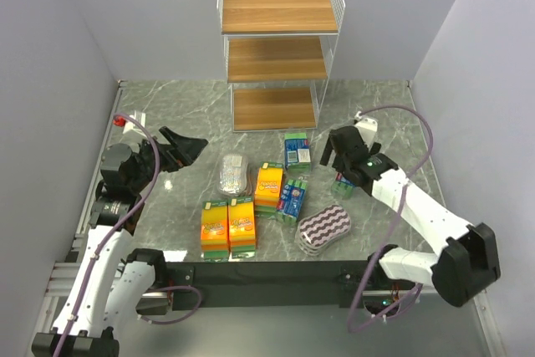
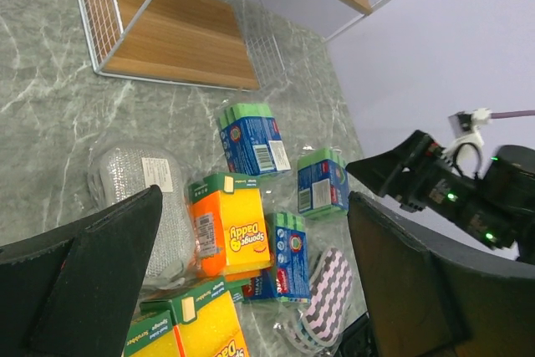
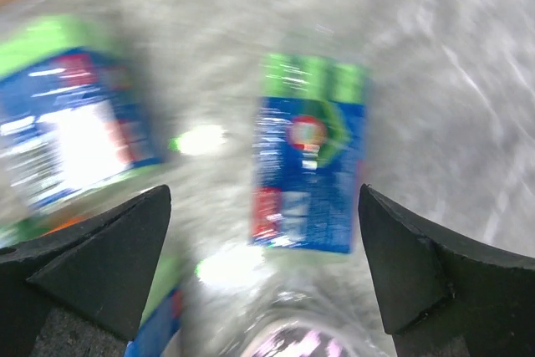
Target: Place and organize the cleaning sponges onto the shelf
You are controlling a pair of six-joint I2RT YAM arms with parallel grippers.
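Observation:
The sponges lie on the marble table in front of the white wire shelf. There are three orange-yellow packs, two blue-green packs, a silvery-grey oval and a purple-white wavy oval. My right gripper is open and hovers over a third blue-green pack, which lies between its fingers in the blurred right wrist view, not touched. My left gripper is open and empty, above the table left of the silvery oval.
The shelf's lowest tier stands at table level, just behind the packs. Grey walls close in on the left, right and back. The table's near edge runs along the black rail between the arm bases.

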